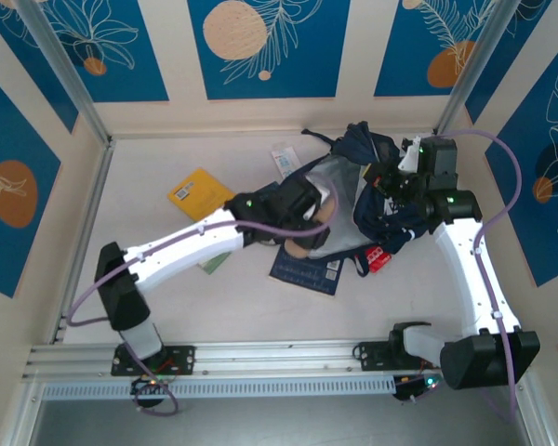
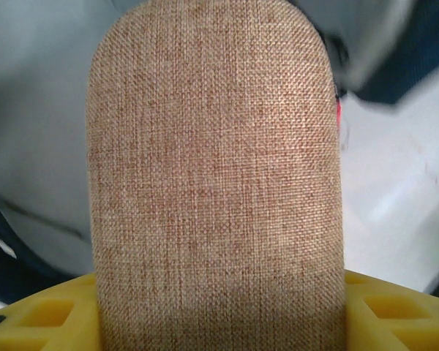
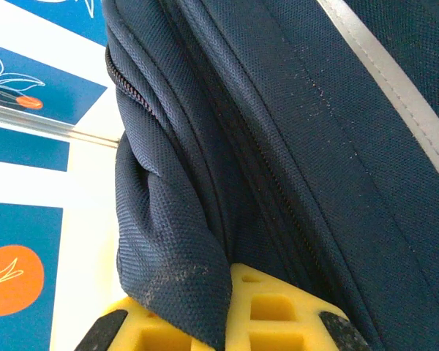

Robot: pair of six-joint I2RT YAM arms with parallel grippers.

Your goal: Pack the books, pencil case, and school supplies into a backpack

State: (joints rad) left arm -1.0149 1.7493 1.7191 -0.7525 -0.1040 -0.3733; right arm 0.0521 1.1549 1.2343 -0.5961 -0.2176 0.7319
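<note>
Backpack (image 1: 377,200) mid-table, yellow book (image 1: 201,193) left, apart.

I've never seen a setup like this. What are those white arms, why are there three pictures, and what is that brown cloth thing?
These are two robot arms bolted to a table's near edge, packing a backpack. The overhead picture looks down on everything; the other two come from small cameras on each wrist. The left gripper holds a tan fabric pencil case at the backpack's grey-lined opening. The right gripper is shut on the backpack's dark fabric, apparently holding it up. Lying on the table: a yellow book, a navy book, a red packet and a pale packet.
</note>
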